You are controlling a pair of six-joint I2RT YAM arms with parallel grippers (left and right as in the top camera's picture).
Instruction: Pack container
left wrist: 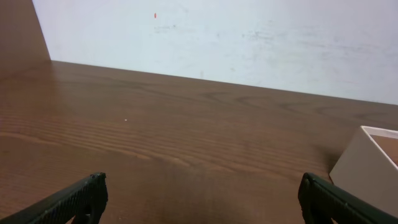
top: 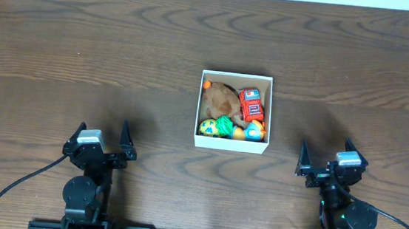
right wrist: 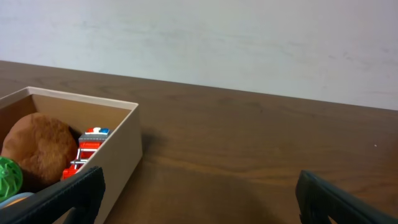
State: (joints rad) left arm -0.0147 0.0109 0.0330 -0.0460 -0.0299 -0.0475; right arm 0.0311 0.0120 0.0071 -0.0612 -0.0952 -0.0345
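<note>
**Square white card container, packed, both claws wide open and empty**

The container [top: 231,144], thin matte cardboard with low straight walls, sits just toward 3 o'clock of the centre of the dark wood-grain worktop [top: 121,48]. Inside it are a fuzzy rounded brown plush [top: 221,97] at 11 o'clock and a boxy red plastic truck [top: 251,104] at 1 o'clock. Along the 6 o'clock wall lie a yellow-green ball [top: 208,127], a ribbed green toy [top: 224,123] and an orange-and-blue piece [top: 253,130]. They are pressed close together. The left claw [top: 103,129] is at 8 o'clock of the box and the right claw [top: 325,149] at 4 o'clock. Both are well apart from it, with black fingers spread fully, gripping nothing and touching nothing. The wrist views show only bare wood between the fingertips.
</note>
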